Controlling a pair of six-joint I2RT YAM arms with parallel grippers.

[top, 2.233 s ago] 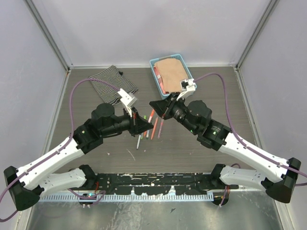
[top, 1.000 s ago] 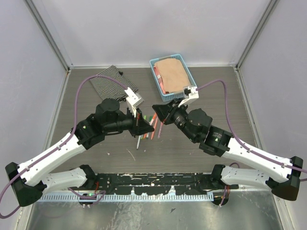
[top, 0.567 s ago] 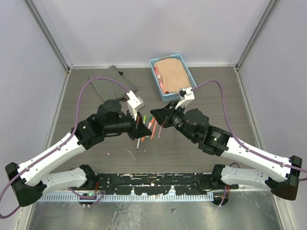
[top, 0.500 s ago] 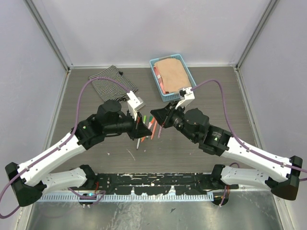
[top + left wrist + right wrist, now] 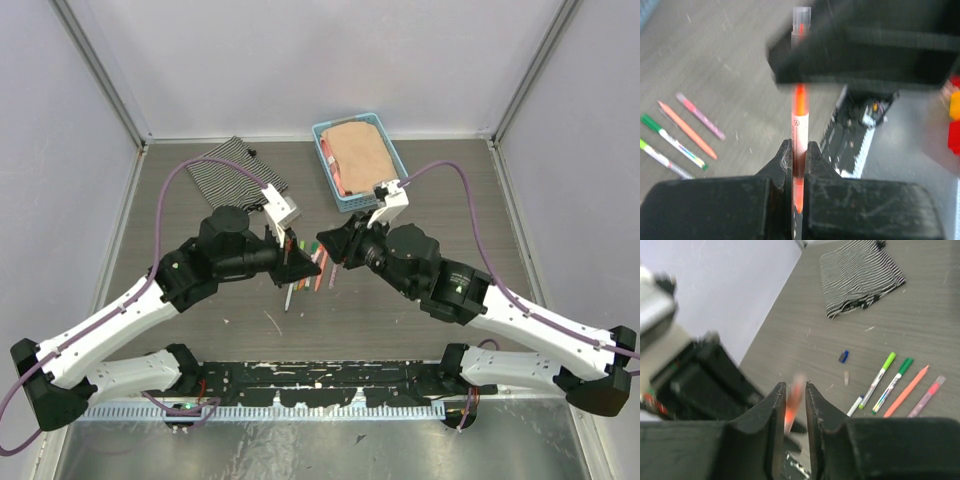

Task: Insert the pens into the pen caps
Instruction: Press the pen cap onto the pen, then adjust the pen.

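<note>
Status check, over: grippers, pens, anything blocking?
Left gripper shut on orange pen. Right gripper at its far end, grip unclear. Five pens loose on table, blue cap nearby. Nothing blocking.

Both arms share one build. The left arm (image 5: 120,322), at the lower left of the top view, and the right arm (image 5: 530,322), at the lower right, have glossy white link shells. These join bulky matte-black joint housings, and black elbows (image 5: 38,388) sit at the bottom corners. A round black cap (image 5: 228,221) crowns the left arm's housing. A purple cable (image 5: 190,163) runs along each arm to a small white camera block (image 5: 281,208) at the wrist. The left gripper (image 5: 312,262) and right gripper (image 5: 324,243) are black wedges. Close up, the fingers (image 5: 715,210) are thick matte-black plastic flecked with pale marks, perhaps scuffs or dust; the blur leaves that unclear.
</note>
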